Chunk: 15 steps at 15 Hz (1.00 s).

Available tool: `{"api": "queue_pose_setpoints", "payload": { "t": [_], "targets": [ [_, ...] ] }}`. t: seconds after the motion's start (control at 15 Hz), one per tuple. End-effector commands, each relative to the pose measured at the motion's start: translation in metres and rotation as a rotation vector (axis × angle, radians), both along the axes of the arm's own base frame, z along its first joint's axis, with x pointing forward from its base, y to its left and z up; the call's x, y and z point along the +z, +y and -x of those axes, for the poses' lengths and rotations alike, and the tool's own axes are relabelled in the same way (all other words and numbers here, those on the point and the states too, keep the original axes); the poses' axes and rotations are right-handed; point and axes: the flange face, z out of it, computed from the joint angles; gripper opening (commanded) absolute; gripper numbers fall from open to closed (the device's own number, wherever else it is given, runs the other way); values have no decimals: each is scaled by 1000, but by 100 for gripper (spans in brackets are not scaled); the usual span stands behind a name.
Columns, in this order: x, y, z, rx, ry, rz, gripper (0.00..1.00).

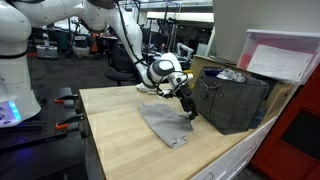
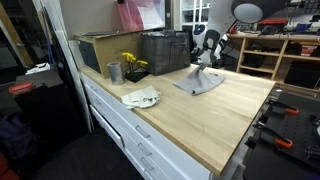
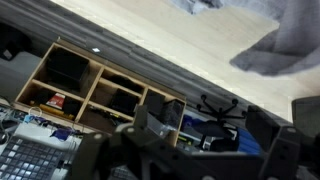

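Exterior view, L→R: robot base [image 1: 15, 75], wooden table [image 1: 115, 120], grey cloth [image 1: 165, 126] lying crumpled mid-table, gripper [image 1: 187, 106] above the cloth's crate-side edge, dark crate [image 1: 237, 103] close beside it, white bin [image 1: 285, 58] behind the crate. Can't tell whether the tips touch the fabric. Opposite exterior view, L→R: metal cup [image 2: 114, 72], yellow-handled tools [image 2: 130, 62], white rag [image 2: 140, 97] near the table's front edge, then the grey cloth [image 2: 205, 85] with the gripper [image 2: 205, 60] over its far end, well apart from the rag. Wrist view is blurry: cubby shelf [image 3: 100, 95] beyond the table edge at left, fingers [image 3: 150, 125] spread wide with nothing between them, grey cloth [image 3: 285, 50] at upper right, outside the jaws. Not holding anything.
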Motion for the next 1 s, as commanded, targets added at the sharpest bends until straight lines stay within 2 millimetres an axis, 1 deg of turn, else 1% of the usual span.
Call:
{"api": "queue_pose_setpoints", "payload": {
  "t": [0.0,0.13,0.27,0.4,0.47,0.67,0.8,0.93],
  "targets": [
    [20,8,-3,-4,-73,54,100],
    [29,19,-2,12,-87,-36,100],
    [33,32,0,41,-105,-131,100],
    [32,40,2,71,-117,-196,100],
    [31,41,3,77,-118,-227,100],
    [26,35,4,51,-134,-359,100],
    [22,24,2,35,-157,-453,100],
    [12,6,4,-3,-168,-531,100]
  ]
}}
